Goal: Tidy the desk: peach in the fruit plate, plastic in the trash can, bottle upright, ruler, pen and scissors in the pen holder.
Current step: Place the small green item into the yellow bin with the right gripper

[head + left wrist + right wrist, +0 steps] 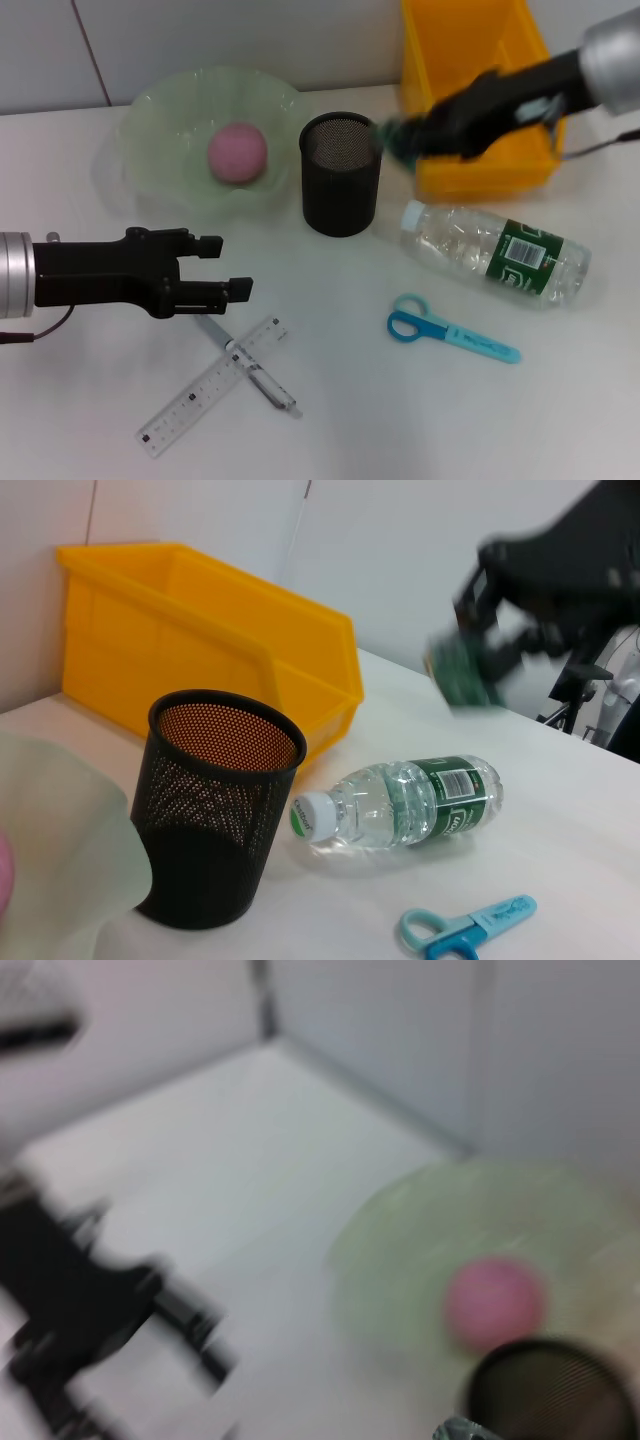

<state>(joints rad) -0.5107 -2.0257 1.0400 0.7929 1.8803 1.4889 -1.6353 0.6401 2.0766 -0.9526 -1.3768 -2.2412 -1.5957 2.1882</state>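
1. Green crumpled plastic (392, 138) is pinched in the fingers of the right gripper (405, 135), which hangs in the air between the pen holder (340, 175) and the yellow trash can (478, 95), just at the near corner of the can. In the left wrist view the same plastic (462, 670) hangs above the desk (400, 420), over the bottle.
2. Inside the trash can I see only its yellow floor and walls.
3. The pale green fruit plate (160, 120) holds the pink peach (237, 152), near its middle.
4. The black mesh pen holder stands upright just beside the plate; in the left wrist view it (215, 805) shows nothing inside.
5. The clear bottle (495, 252) with green label lies on its side in front of the trash can, its white cap pointing toward the pen holder.
6. The blue scissors (450, 333) lie flat on the desk, near the bottle, on the robot's side of it.
7. The transparent ruler (210, 385) and the pen (250, 365) lie crossed, the pen over the ruler.
8. The left gripper (225, 270) hovers low at the left, its fingers spread and holding nothing, just above the far end of the pen.
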